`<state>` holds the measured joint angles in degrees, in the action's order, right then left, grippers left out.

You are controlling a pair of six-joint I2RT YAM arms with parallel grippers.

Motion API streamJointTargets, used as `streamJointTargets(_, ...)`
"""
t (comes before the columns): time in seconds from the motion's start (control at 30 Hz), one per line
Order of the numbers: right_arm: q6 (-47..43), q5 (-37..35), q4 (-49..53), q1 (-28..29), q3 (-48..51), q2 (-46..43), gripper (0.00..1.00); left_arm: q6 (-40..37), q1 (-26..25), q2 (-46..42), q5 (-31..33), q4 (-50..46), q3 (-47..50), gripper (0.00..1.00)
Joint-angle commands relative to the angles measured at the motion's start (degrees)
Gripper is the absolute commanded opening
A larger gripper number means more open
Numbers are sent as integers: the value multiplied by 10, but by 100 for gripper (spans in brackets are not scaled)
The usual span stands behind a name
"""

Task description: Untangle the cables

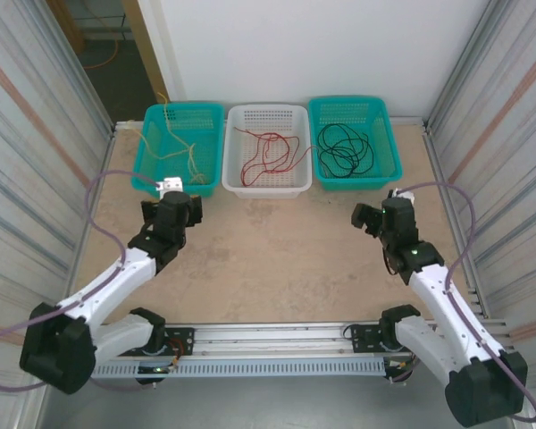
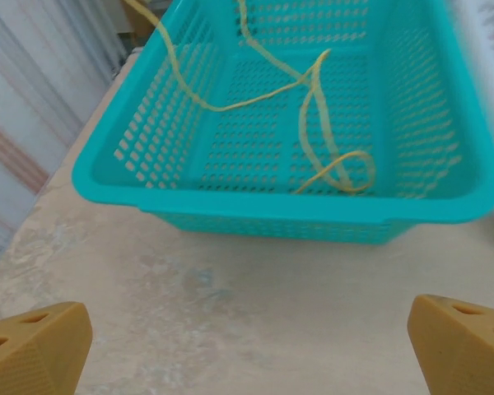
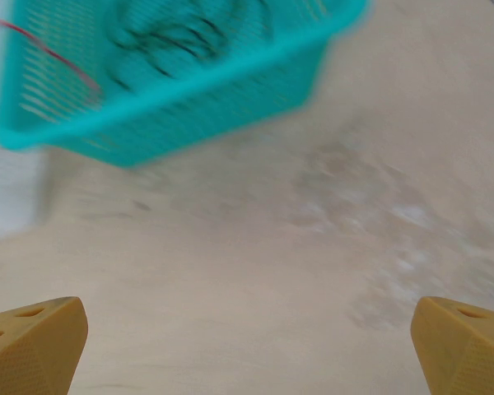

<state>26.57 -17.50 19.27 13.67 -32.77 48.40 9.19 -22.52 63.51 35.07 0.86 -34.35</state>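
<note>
The cables lie sorted in three baskets at the back of the table. Pale yellow cable [image 1: 190,143] [image 2: 317,107] loops in the left teal basket [image 1: 152,165] [image 2: 255,202]. Red cable [image 1: 270,154] lies in the white basket [image 1: 266,184], with a red strand [image 3: 49,51] at the edge of the right wrist view. Black cable [image 1: 343,149] [image 3: 181,37] coils in the right teal basket [image 1: 389,143] [image 3: 189,115]. My left gripper [image 1: 173,191] [image 2: 247,350] hangs open just in front of the left basket, nothing between its fingers. My right gripper [image 1: 384,210] [image 3: 247,350] is open over bare table near the right basket.
Corrugated metal walls [image 1: 36,134] close in both sides of the table [image 1: 277,259]. The arm bases sit on a rail [image 1: 268,344] at the near edge. Lilac-grey hoses [image 1: 98,206] arc beside each arm.
</note>
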Motion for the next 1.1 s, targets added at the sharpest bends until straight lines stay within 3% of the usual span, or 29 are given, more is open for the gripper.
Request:
streamJointTargets(0.0,-17,-162,-63,-1,17,9,99,-45,42,36,1,146,37,99)
streamJointTargets(0.07,-35,-201,-113,-5,45,6,99,-13,76,39,-51,100,20,99)
streamJointTargets(0.2,-70,-205,-226,-54,101,27,99,-85,97,55,-74,193,45,99)
streamJointTargets(0.33,-82,-192,-354,-93,139,112,99,-112,114,101,-113,250,85,99)
streamJointTargets(0.53,-177,-66,-567,-100,139,249,99,-143,131,150,-173,355,96,99)
streamJointTargets(0.63,-222,6,-644,-101,133,307,99,-158,145,199,-205,507,145,99)
streamJointTargets(0.7,-233,39,-716,-109,144,363,99,-131,166,202,-229,497,149,99)
streamJointTargets(0.77,-239,69,-799,-120,155,414,99,-143,171,238,-250,550,151,99)
streamJointTargets(0.87,-226,124,-699,-142,119,399,99,-129,198,229,-319,458,116,99)
streamJointTargets(0.93,-199,123,-656,-160,99,398,99,-122,211,237,-336,463,111,99)
streamJointTargets(1.07,-201,114,-659,-156,98,398,99,-121,212,232,-338,448,109,99)
